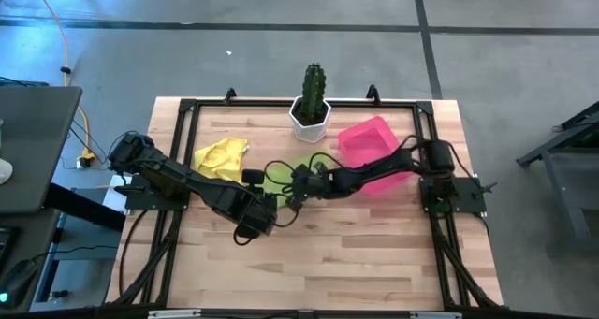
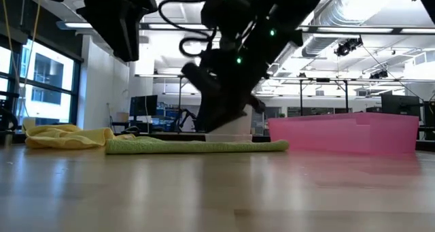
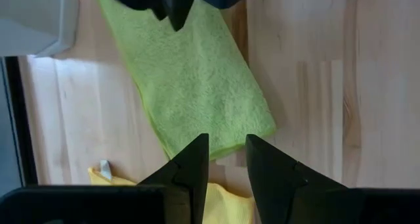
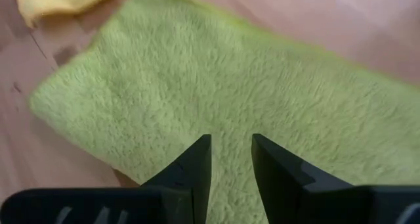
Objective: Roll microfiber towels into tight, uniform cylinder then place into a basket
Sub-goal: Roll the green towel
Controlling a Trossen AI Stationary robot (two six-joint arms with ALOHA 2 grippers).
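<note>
Lime green towel [image 3: 197,86] lies flat, unrolled; yellow towel [image 1: 221,156] crumpled beside it

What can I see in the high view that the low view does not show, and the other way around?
Only the high view shows the cactus in its white pot, the table's black frame, and both arms whole, with the left gripper and right gripper meeting over the middle of the table. Only the low view shows the room behind, with ceiling ducts and windows, and that the lime green towel lies flat, unrolled. Both show the green towel, the crumpled yellow towel and the pink tray.
</note>
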